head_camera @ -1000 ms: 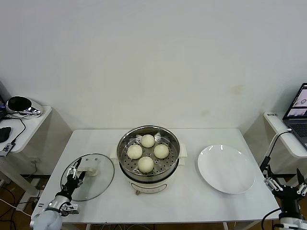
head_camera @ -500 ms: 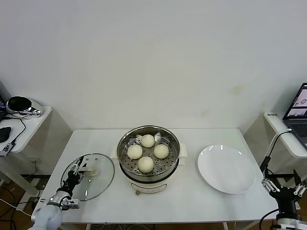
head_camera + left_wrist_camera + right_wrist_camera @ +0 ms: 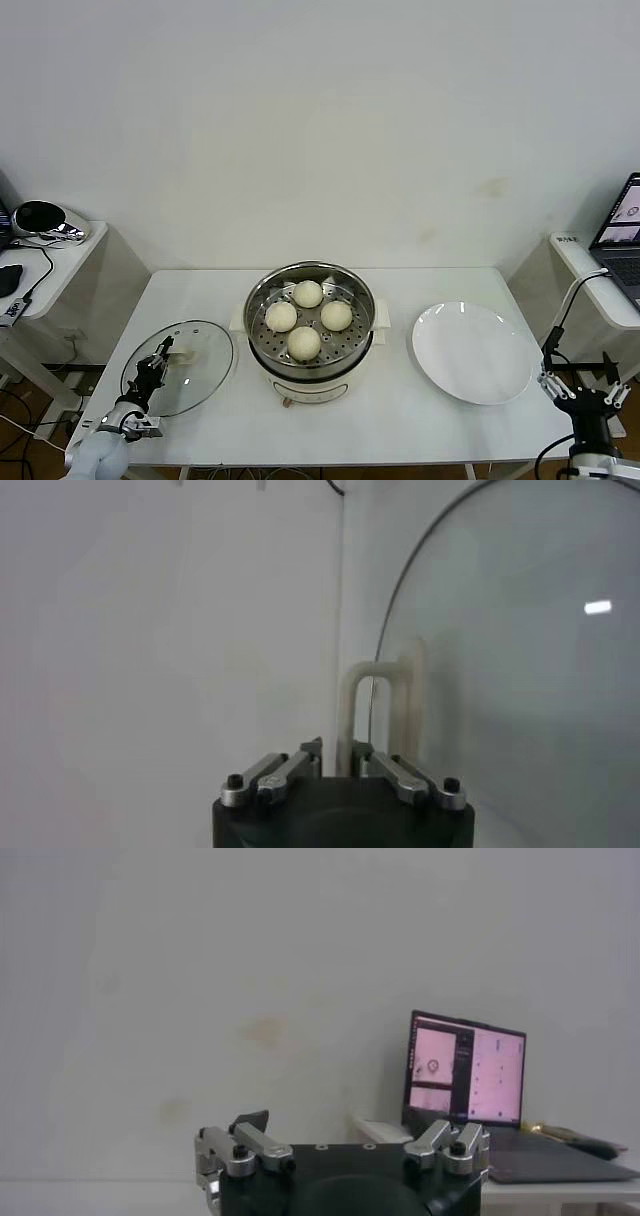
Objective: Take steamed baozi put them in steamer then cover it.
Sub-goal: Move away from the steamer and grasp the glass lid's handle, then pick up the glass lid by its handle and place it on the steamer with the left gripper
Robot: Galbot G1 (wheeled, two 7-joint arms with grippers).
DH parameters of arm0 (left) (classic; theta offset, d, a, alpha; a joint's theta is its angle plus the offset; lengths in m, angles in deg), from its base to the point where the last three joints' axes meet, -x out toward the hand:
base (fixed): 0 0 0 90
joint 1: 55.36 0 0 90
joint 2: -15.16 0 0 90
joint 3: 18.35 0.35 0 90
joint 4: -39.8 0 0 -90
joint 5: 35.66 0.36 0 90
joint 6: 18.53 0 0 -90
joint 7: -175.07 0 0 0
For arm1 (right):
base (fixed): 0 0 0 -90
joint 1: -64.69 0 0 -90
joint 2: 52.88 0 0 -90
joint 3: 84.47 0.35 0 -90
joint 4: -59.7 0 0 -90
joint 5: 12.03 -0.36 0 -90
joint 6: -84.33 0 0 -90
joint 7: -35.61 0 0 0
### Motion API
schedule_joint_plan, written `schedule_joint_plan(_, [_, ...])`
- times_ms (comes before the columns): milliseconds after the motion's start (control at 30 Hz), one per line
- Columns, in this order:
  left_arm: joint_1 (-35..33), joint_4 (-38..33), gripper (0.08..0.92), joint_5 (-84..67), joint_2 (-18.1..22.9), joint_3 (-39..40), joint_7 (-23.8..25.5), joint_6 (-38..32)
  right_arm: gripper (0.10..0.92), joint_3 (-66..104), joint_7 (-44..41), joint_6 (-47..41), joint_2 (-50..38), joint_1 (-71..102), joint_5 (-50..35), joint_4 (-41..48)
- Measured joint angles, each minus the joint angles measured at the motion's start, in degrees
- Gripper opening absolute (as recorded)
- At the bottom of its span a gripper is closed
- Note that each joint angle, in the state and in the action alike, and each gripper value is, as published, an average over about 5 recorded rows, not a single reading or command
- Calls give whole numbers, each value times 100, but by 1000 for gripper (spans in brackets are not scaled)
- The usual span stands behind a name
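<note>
All four buns (image 3: 308, 318) already sit in the steamer (image 3: 310, 325) at the middle of the table (image 3: 400, 400); only covering is left. The left gripper (image 3: 158, 362) holds the handle of the glass lid (image 3: 195, 365), fingers narrow. The right gripper (image 3: 588, 393) waits wide open beside the plate (image 3: 472, 352).

baozi (image 3: 304, 317) in steamer (image 3: 262, 336), lid (image 3: 200, 352) left, plate (image 3: 471, 352) right

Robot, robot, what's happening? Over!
Left gripper shut on round glass lid's cream handle. Right gripper open, parked. Four cream-white baozi in steel steamer, uncovered.
</note>
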Motion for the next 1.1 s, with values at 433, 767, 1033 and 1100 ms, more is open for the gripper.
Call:
schedule_joint_plan(433, [-1051,-1674,138,-56,-182,-818,188,888,823,-112,-35,-22,-116,-12,27,-22])
schedule_joint_plan(767, [-1572,-3263,138,-389,-654,-1514,928,1806,823,-273,-73,-17,-155,-29,137,6])
schedule_joint_plan(1033, [-1270,-4239,138,-845,-1063,-795,1370,2646,823,-415,-43,-37,-86,-63,322,30])
schedule_joint_plan(1100, [-1081,-4367,138,-870,-1097,-444,1448,2859,823,-458,-21,-36,-57,-82,388,33])
